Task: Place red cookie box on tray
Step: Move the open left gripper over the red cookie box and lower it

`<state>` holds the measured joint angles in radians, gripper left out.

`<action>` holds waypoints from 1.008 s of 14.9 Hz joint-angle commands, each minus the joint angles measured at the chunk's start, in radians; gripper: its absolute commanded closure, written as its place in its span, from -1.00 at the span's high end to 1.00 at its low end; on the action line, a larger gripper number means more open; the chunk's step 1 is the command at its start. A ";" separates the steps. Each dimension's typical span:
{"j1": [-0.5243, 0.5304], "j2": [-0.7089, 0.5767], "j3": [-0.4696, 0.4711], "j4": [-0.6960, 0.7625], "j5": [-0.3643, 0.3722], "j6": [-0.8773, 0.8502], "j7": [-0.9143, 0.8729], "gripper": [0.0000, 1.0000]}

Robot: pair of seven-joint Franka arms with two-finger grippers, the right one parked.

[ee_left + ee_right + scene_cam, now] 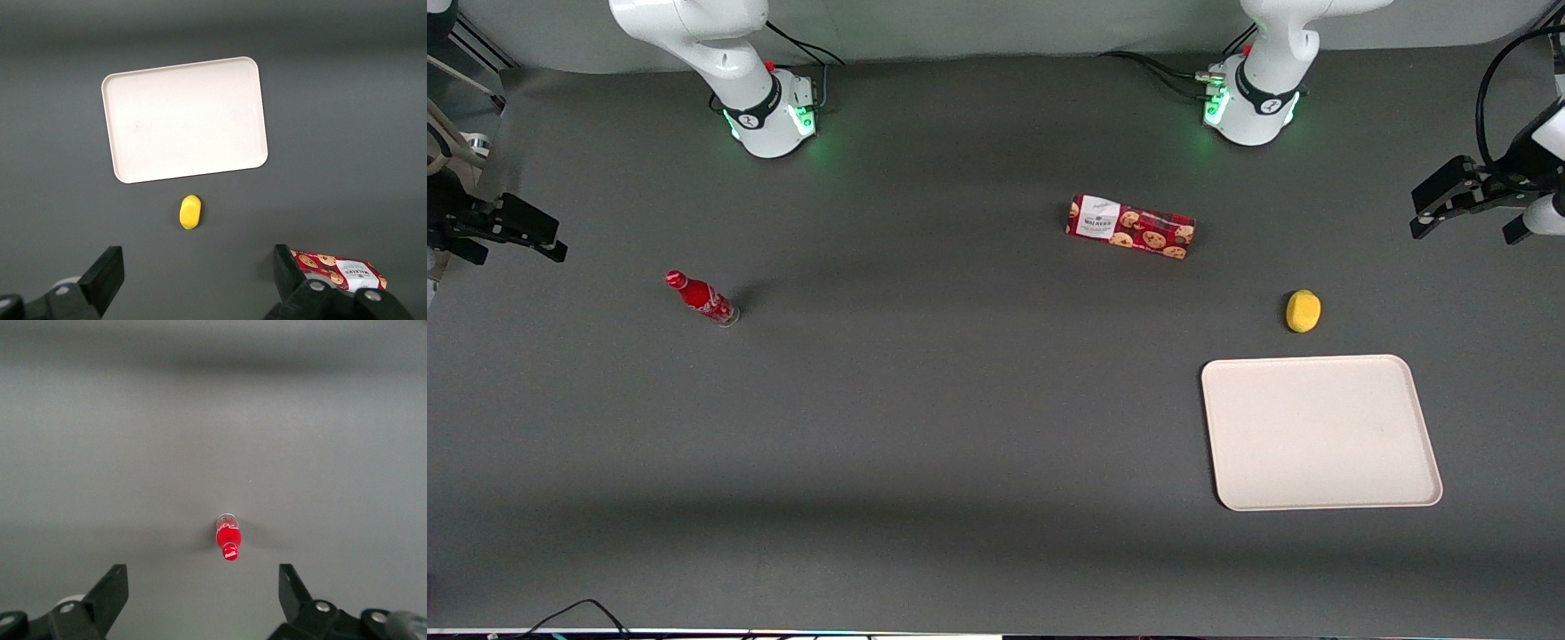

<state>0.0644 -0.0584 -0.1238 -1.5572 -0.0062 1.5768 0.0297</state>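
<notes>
1. Dark grey table (960, 427) carries everything.
2. Cream tray (1320, 432) lies flat toward the working arm's end, nothing on it.
3. Red cookie box (1131, 226) lies on the table at the tray's eleven o'clock, well apart.
4. Pincer (1467, 213) hangs spread wide, holding nothing, off the tray's one o'clock.
5. Red bottle (702, 298) stands toward the parked arm's end.
6. Yellow lemon (1303, 311) sits at the tray's twelve o'clock.

Dark grey matte table (960, 427) bearing long red cookie box (1131, 226), small yellow rounded object (1303, 311), large cream-white rectangular tray (1320, 432), small red bottle (702, 298) toward the parked arm's end, left gripper (1463, 206) spread wide, raised at the working arm's end.
</notes>
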 commanded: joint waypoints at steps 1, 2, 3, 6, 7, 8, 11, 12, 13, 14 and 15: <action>0.005 0.008 0.001 0.012 -0.015 -0.024 0.016 1.00; 0.003 0.011 0.001 0.011 -0.015 -0.024 0.016 0.99; 0.002 0.014 0.000 0.006 -0.018 -0.026 0.016 1.00; 0.002 0.051 0.007 -0.026 -0.124 -0.029 -0.037 0.97; 0.000 0.049 0.003 -0.058 -0.135 -0.029 -0.119 0.95; -0.001 0.043 -0.011 -0.102 -0.146 -0.027 -0.231 0.95; 0.000 0.019 -0.138 -0.236 -0.179 0.003 -0.587 1.00; 0.000 0.015 -0.193 -0.277 -0.179 0.029 -0.682 1.00; -0.003 0.008 -0.242 -0.331 -0.179 0.072 -0.805 1.00; -0.005 -0.006 -0.293 -0.392 -0.179 0.138 -0.921 1.00; -0.008 -0.012 -0.336 -0.464 -0.179 0.208 -1.024 1.00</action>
<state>0.0588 -0.0030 -0.3573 -1.8274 -0.1769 1.6312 -0.7224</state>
